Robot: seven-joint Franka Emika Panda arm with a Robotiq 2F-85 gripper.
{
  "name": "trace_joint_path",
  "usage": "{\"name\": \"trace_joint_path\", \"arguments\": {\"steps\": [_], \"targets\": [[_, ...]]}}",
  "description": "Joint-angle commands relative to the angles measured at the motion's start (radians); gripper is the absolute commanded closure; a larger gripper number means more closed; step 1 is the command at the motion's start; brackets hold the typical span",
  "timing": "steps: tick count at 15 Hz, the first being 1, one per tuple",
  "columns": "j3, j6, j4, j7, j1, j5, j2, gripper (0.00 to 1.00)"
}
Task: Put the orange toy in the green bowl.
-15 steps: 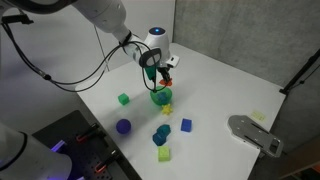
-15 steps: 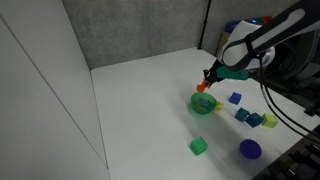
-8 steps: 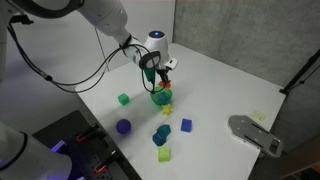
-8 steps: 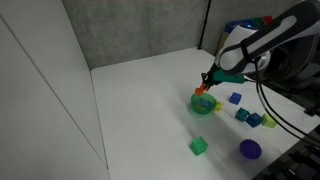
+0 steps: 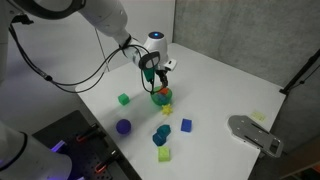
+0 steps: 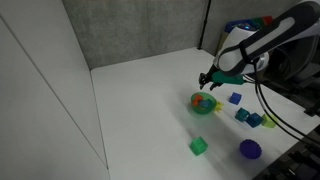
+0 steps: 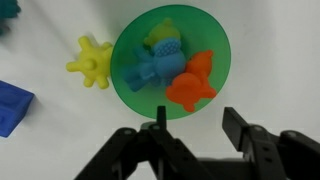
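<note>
The green bowl (image 7: 170, 58) fills the top of the wrist view. The orange toy (image 7: 191, 82) lies inside it, beside a blue toy (image 7: 153, 66). My gripper (image 7: 196, 118) hangs just above the bowl's near rim. It is open, its two black fingers (image 7: 233, 122) spread apart and holding nothing. In both exterior views the gripper (image 5: 163, 80) (image 6: 210, 80) hovers over the bowl (image 5: 161, 98) (image 6: 203, 104), and the orange toy (image 6: 198, 98) shows inside the rim.
A yellow star toy (image 7: 91, 62) lies just beside the bowl, and a blue block (image 7: 12, 106) sits further out. A green cube (image 5: 123, 99), a purple ball (image 5: 123, 126), a blue block (image 5: 186, 125) and a yellow-green block (image 5: 164, 155) are scattered on the white table. A grey device (image 5: 255, 133) sits nearby.
The gripper has opened. The orange toy it held over the bowl has dropped and now lies inside the bowl. The arm has hardly moved.
</note>
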Motion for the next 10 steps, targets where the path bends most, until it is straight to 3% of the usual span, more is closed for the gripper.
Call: {"name": "trace_joint_path", "arguments": {"steps": [1,3,10], "targets": [[0.032,-0.070,-0.017,-0.015,-0.023,0.017,-0.079,0.07],[0.050,-0.120,-0.034,-0.029,-0.037,0.025,-0.135,0.00],[0.042,-0.359,-0.095,-0.044,-0.065,0.002,-0.356,0.00]]}}
